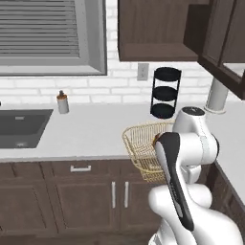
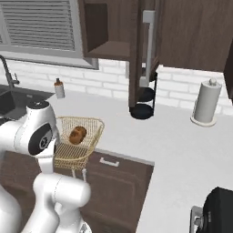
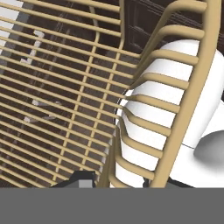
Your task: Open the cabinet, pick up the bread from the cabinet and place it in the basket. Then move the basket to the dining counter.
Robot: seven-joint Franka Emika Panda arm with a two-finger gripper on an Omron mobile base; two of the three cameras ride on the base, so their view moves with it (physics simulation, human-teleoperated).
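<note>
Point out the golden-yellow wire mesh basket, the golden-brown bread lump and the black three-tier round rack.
golden-yellow wire mesh basket [image 2: 93, 122]: right base view, far rim.
golden-brown bread lump [image 2: 77, 134]: right base view, its top, inside the basket.
black three-tier round rack [image 1: 165, 92]: left base view, middle tier.

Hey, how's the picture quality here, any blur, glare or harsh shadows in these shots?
Left base view: flat, even rendered light, soft edges, no glare; the basket mesh stays readable. Right base view: equally even, the bread is clear inside the basket, and a soft shadow lies under the black rack. Hand view: the basket wires sit very close and look sharp, with a flat grey band across the bottom.
</note>
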